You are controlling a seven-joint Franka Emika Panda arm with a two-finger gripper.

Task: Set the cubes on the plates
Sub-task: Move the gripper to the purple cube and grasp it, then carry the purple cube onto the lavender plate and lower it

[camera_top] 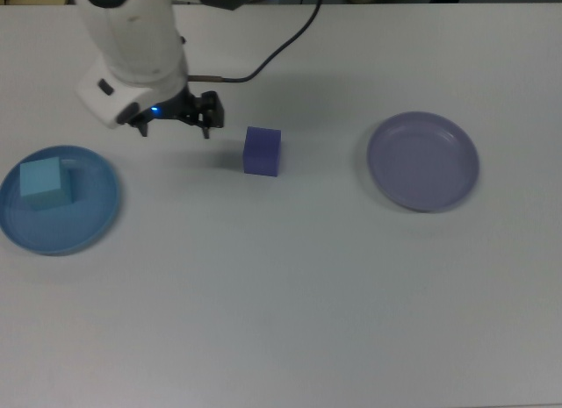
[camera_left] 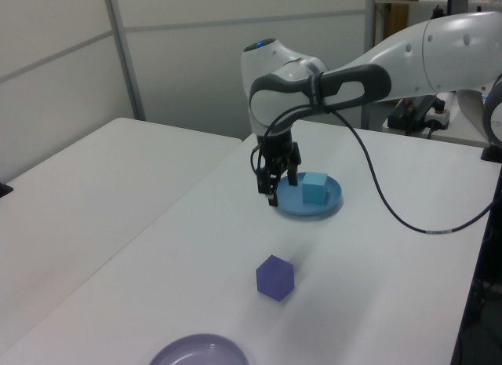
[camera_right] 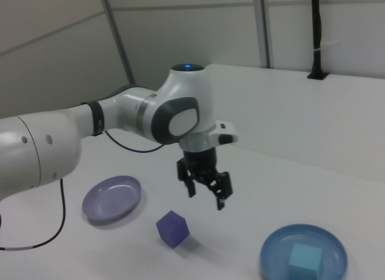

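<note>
Gripper [camera_right: 206, 190]: you had it released, empty, hanging above the table.
Cyan cube [camera_top: 41, 182]: sat on blue plate [camera_top: 88, 224].
Violet cube [camera_top: 262, 151]: between plates, beside your gripper.
Lavender plate [camera_top: 423, 161]: bare.

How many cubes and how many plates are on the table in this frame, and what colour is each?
Cubes: 2, a cyan cube lying on the blue plate, and a violet-blue cube on the bare table.
Plates: 2, a blue plate and an empty lavender plate.
Total: 4 things.
</note>
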